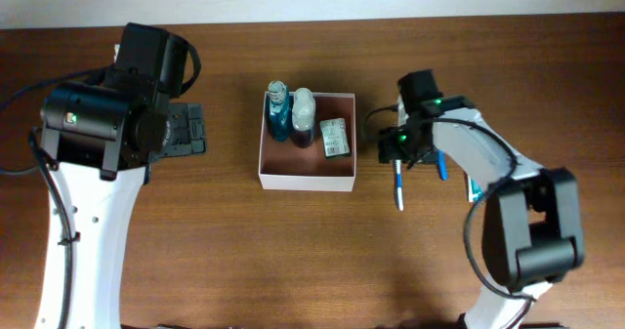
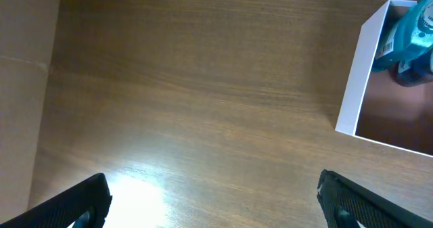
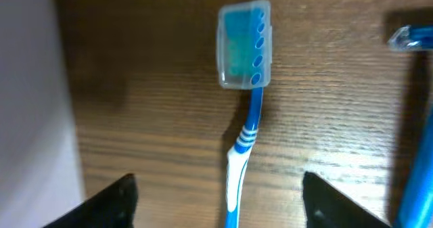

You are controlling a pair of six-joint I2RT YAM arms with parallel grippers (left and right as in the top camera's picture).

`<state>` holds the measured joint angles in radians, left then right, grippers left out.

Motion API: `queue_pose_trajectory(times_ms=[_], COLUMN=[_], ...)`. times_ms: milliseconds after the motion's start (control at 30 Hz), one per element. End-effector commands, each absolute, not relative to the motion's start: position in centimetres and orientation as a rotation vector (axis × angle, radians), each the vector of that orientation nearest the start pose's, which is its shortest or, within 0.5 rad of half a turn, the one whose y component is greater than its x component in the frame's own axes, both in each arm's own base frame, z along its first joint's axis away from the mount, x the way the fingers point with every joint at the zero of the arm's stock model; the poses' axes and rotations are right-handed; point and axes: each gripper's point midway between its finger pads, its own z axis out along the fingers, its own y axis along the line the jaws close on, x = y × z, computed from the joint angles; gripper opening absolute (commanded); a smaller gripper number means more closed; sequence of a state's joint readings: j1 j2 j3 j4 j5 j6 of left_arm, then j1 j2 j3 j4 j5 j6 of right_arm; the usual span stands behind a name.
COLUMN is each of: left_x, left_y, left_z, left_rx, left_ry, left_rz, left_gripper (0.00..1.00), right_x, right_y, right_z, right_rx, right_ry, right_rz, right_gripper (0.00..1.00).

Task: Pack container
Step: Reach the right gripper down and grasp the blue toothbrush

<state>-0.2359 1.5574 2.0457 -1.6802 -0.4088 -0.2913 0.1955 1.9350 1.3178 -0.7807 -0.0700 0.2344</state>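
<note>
Items by count: one container [image 1: 306, 181]; two bottles, namely one teal bottle [image 1: 279, 116] and one pale bottle [image 1: 304, 119]; one small carton [image 1: 335, 138]. One capped toothbrush [image 1: 398, 187]. One further blue-handled item [image 1: 441, 165], kind unclear.
</note>
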Motion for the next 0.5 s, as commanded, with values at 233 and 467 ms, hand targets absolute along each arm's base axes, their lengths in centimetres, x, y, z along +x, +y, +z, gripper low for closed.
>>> queue_pose_trajectory(times_ms=[233,467], left_x=[29.5,29.5], left_y=[0.3,0.3], left_z=[33.6,33.6], left_rx=[-0.181,-0.180], left_ry=[2.622,2.622], left_rz=[0.411,0.411], left_gripper=[0.99,0.99], right_x=[37.8,36.2], right_y=[8.2,7.7], right_z=[0.6,-0.1], right_rx=[0.165,0.195], right_ry=[3.037,3.088], right_rz=[0.074,0.041], right_gripper=[0.49,0.19])
